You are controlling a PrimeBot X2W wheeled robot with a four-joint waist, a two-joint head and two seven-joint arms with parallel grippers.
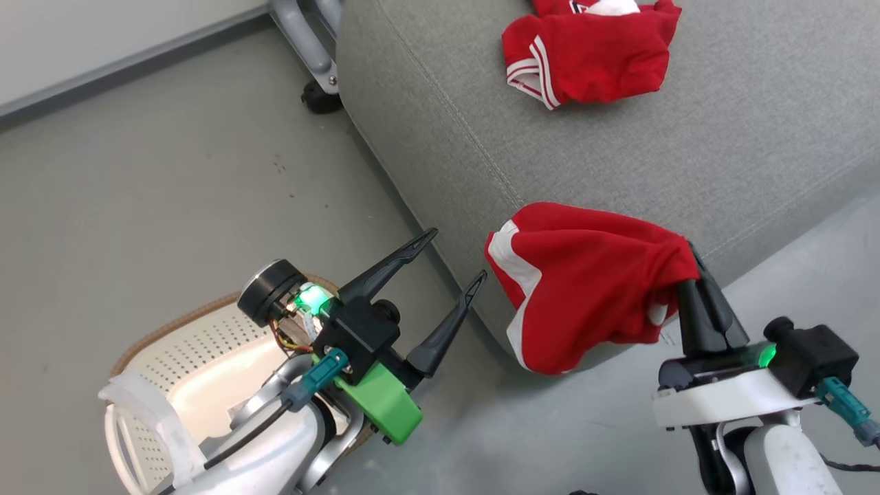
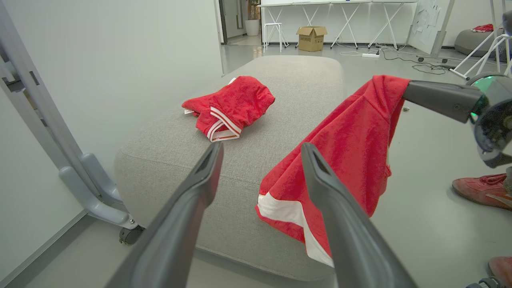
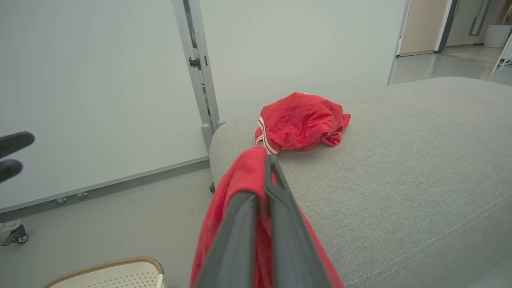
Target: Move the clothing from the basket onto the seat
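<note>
Right claw (image 1: 694, 265) is pinched shut on one red garment (image 1: 584, 289) at the seat (image 1: 722, 137) edge. The left wrist view shows its long axis sloping down from the pinch to the white-striped hem. Left claw (image 1: 457, 254) stands wide open, empty, near the basket (image 1: 206, 344). The second garment (image 1: 591, 55) lies crumpled on the seat.

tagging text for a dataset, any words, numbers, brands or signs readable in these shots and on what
No text here can be read.
On the cardboard box: any print is too small to read.
On the papers on the far board: too small.
On the crumpled garment lying on the seat: white marks cut off at the frame edge, unreadable.
On the held garment: white trim, no lettering visible.
</note>
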